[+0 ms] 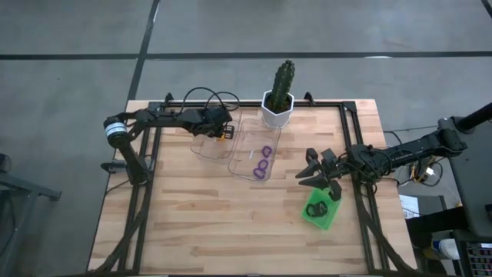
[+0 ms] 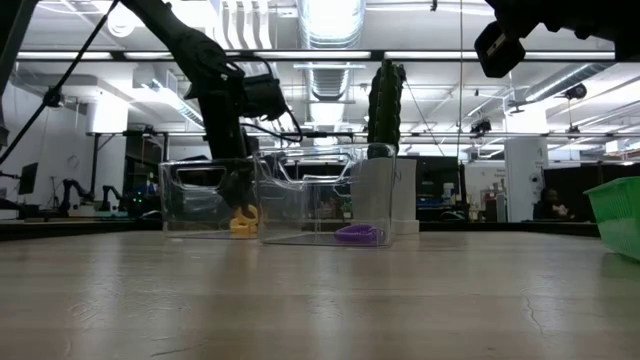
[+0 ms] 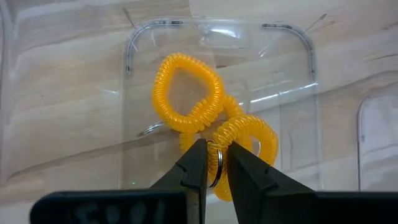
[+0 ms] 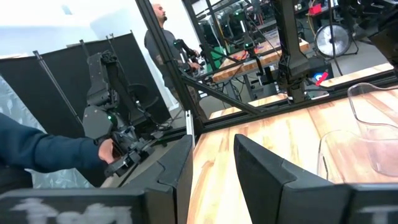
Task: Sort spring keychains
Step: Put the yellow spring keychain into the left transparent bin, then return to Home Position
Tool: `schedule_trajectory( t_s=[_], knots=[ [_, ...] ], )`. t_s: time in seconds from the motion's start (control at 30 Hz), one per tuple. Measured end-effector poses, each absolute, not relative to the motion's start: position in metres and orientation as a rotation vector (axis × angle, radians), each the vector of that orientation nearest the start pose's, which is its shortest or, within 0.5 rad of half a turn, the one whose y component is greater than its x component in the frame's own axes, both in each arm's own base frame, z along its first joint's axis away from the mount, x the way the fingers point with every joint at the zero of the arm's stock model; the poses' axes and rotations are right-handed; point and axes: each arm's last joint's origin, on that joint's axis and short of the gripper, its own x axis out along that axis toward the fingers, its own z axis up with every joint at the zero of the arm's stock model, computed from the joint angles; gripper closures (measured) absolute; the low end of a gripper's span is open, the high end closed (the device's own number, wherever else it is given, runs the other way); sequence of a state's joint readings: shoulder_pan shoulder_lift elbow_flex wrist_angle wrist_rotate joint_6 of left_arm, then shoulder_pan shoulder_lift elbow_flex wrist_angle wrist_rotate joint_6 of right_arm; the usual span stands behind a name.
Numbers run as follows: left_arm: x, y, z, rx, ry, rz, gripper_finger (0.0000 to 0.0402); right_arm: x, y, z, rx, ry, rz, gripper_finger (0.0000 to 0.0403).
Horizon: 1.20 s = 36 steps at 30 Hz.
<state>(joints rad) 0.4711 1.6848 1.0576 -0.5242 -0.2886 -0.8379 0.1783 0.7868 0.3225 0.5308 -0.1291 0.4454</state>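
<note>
Orange spring keychains (image 3: 205, 118): a tangle of coiled loops lying inside the left clear tray (image 1: 210, 141), seen in the left wrist view directly ahead of the left gripper (image 3: 216, 163). Its jaws are nearly closed, pinching the metal ring (image 3: 216, 169) of one orange coil between the tips. The other orange loops sit just beyond the jaws, touching each other, on the tray floor. In the low view an orange bit (image 2: 243, 224) shows at the tray bottom below that gripper.

Purple spring keychains (image 1: 262, 163): three loops in the second clear tray (image 1: 247, 146), just beside the left jaws' tray and apart from them. Low view shows purple (image 2: 357, 234) on that tray's floor.

Black spring keychains (image 1: 316, 208): in the green square tray (image 1: 328, 216), just below and near the right gripper (image 1: 314, 172) in the high view. Right jaws are spread apart with nothing between them, hovering above the tabletop (image 1: 200, 223) near the green tray's edge, not touching it.

Behind both clear trays: a cactus (image 1: 283, 83) in a white pot (image 1: 276, 113), well away from either set of jaws.

Right wrist view looks off the tabletop past the open fingers (image 4: 264, 168): a person (image 4: 158, 38) stands in the room, and a blue sleeve (image 4: 43, 152) with a hand on other equipment.
</note>
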Motion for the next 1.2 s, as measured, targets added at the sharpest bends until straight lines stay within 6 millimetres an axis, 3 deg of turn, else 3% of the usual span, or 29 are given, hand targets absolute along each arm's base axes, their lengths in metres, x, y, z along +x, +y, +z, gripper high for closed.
schedule_trajectory(
  t_s=[0.27,0.6,0.8,0.97,1.2],
  knots=[
    [0.286,0.152,0.183,-0.804,0.817,1.117,0.0345,0.172,0.035,0.241,0.443,0.003,0.317,0.0291],
    [0.286,0.152,0.184,-0.793,0.806,1.128,0.0263,0.172,0.035,0.241,0.443,0.003,0.317,0.0291],
    [0.291,0.148,0.192,-0.921,0.830,0.958,0.0250,0.172,0.035,0.241,0.443,0.003,0.317,0.0291],
    [0.293,0.138,0.224,-0.937,0.746,0.870,0.0250,0.172,0.035,0.241,0.443,0.002,0.318,0.0291],
    [0.274,0.102,0.309,-0.773,0.516,0.690,0.0250,0.171,0.035,0.242,0.444,-0.009,0.320,0.0291]
  ],
)
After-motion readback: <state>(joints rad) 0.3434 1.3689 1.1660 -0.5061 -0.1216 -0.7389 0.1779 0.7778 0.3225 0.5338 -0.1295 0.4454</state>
